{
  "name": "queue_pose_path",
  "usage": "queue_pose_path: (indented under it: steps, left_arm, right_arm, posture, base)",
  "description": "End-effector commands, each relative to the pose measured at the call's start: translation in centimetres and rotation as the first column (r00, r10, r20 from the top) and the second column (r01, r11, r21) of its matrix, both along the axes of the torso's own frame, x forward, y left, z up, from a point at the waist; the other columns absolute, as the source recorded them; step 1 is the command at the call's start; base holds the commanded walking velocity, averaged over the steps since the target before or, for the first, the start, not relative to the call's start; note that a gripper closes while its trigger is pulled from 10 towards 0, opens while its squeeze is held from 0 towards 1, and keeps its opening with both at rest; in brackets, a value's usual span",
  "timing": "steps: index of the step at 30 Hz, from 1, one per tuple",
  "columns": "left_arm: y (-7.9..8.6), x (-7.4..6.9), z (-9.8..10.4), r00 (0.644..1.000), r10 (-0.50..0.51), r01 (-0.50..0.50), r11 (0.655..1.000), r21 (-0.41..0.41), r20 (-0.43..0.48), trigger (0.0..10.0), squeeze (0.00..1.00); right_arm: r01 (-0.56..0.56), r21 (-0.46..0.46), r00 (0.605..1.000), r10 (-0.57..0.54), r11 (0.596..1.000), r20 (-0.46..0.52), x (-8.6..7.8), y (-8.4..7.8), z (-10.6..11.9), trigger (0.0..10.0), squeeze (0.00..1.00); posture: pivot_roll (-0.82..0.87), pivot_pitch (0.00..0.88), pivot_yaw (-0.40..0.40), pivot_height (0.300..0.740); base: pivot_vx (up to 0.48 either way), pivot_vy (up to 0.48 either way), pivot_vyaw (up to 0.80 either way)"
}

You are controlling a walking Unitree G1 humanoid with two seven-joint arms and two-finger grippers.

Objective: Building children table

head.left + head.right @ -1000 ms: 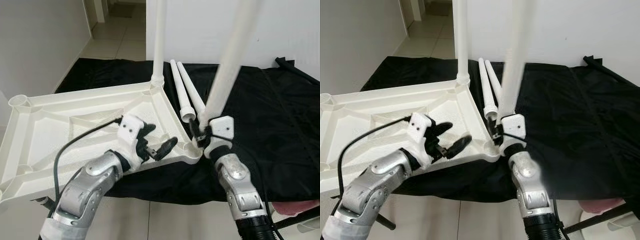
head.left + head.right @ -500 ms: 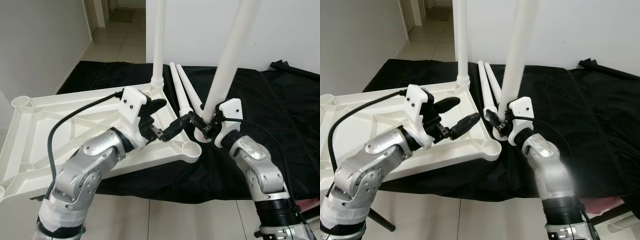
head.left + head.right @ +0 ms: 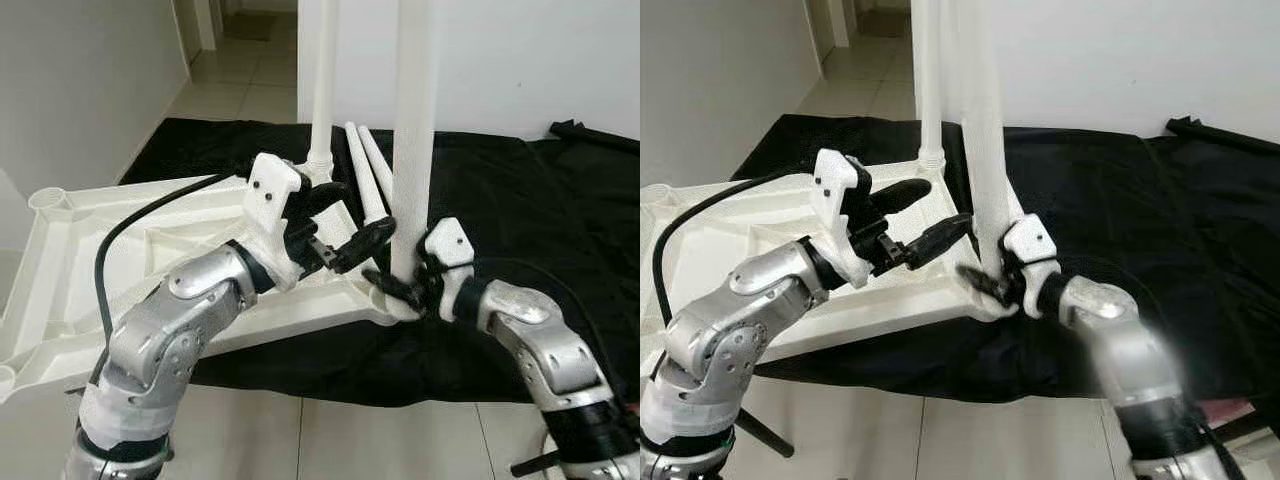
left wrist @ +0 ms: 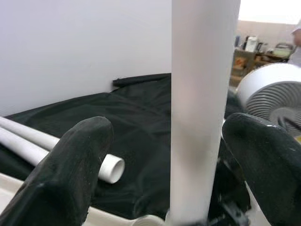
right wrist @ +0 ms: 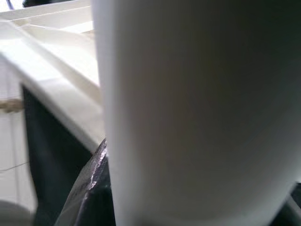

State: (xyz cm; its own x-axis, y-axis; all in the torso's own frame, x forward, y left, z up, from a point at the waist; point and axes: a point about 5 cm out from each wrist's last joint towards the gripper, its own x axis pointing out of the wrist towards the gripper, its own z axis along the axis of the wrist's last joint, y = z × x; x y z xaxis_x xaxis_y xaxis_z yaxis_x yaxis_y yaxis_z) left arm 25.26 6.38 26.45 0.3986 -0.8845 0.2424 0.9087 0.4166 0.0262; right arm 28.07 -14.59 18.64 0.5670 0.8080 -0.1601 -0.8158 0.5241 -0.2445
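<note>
The white tabletop lies upside down on a black cloth. One white leg stands in its far corner. A second leg stands nearly upright with its base at the near right corner; my right gripper is shut around its lower end. My left gripper is open just left of that leg. In the left wrist view the leg stands between the black fingers, apart from both. Two loose legs lie side by side on the cloth behind.
The black cloth covers the surface to the right and back. A black rod lies at its back right. Tiled floor runs below the near edge. A white fan stands off to the side.
My right gripper has swung the held leg from a slant to nearly upright and moved its base to the tabletop's near right corner. My left gripper has risen and moved closer to that leg.
</note>
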Motion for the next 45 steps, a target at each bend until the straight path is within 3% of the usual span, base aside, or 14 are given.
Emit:
queue_pose_path:
  steps: [1, 6, 10, 23, 25, 28, 29, 45]
  left_arm:
    - [-0.2, -0.6, 0.4, 0.996, -0.089, 0.089, 0.996, 0.002, 0.008, 10.0, 0.00]
    - [-0.4, -0.9, 0.4, 0.992, -0.128, 0.128, 0.992, -0.006, -0.004, 10.0, 0.00]
    - [-0.8, -2.0, 1.0, 0.966, -0.256, 0.254, 0.965, -0.062, -0.037, 10.0, 0.00]
    - [-0.8, -2.5, 1.3, 0.944, -0.325, 0.322, 0.944, -0.066, -0.054, 10.0, 0.00]
    - [-0.8, -2.8, 1.0, 0.920, -0.376, 0.370, 0.926, -0.075, -0.113, 10.0, 0.00]
    - [-0.7, -2.9, 1.0, 0.914, -0.386, 0.380, 0.922, -0.076, -0.122, 10.0, 0.00]
    - [-0.5, -2.7, 1.1, 0.913, -0.384, 0.372, 0.922, -0.107, -0.137, 0.0, 0.00]
    - [-0.5, -2.2, 1.2, 0.946, -0.301, 0.298, 0.954, -0.045, -0.118, 0.0, 0.00]
  right_arm:
    - [-0.052, -0.007, 0.999, 0.052, 0.999, -0.016, -0.5, 0.2, 0.0, 10.0, 0.00]
    - [-0.104, -0.019, 0.993, 0.103, 0.994, -0.051, -1.1, 0.3, -0.4, 10.0, 0.00]
    - [-0.188, -0.024, 0.976, 0.184, 0.982, -0.118, -2.0, 0.4, -1.2, 10.0, 0.00]
    - [-0.298, -0.005, 0.940, 0.292, 0.955, -0.178, -3.4, 1.2, -1.7, 10.0, 0.00]
    - [-0.325, -0.003, 0.929, 0.318, 0.946, -0.191, -3.7, 1.4, -1.7, 10.0, 0.00]
    - [-0.330, -0.003, 0.926, 0.323, 0.944, -0.194, -3.8, 1.4, -1.7, 10.0, 0.00]
    - [-0.339, -0.003, 0.921, 0.332, 0.941, -0.202, -3.8, 1.4, -1.7, 10.0, 0.00]
    - [-0.360, -0.007, 0.909, 0.349, 0.933, -0.230, -4.0, 1.4, -1.8, 10.0, 0.00]
  posture:
    - [0.02, 0.030, -0.004, 0.740]
    - [0.02, 0.032, 0.000, 0.740]
    - [0.02, 0.030, 0.007, 0.740]
    - [0.02, 0.031, 0.012, 0.740]
    - [0.02, 0.030, 0.011, 0.740]
    - [0.02, 0.030, 0.011, 0.740]
    - [0.02, 0.030, 0.010, 0.740]
    - [0.02, 0.037, -0.002, 0.740]
  base:
    - [0.000, 0.000, 0.00]
    - [0.000, 0.000, 0.00]
    - [0.000, 0.000, 0.00]
    - [0.000, 0.000, 0.00]
    - [0.000, 0.000, 0.00]
    - [0.000, 0.000, 0.00]
    - [0.000, 0.000, 0.00]
    - [0.000, 0.000, 0.00]
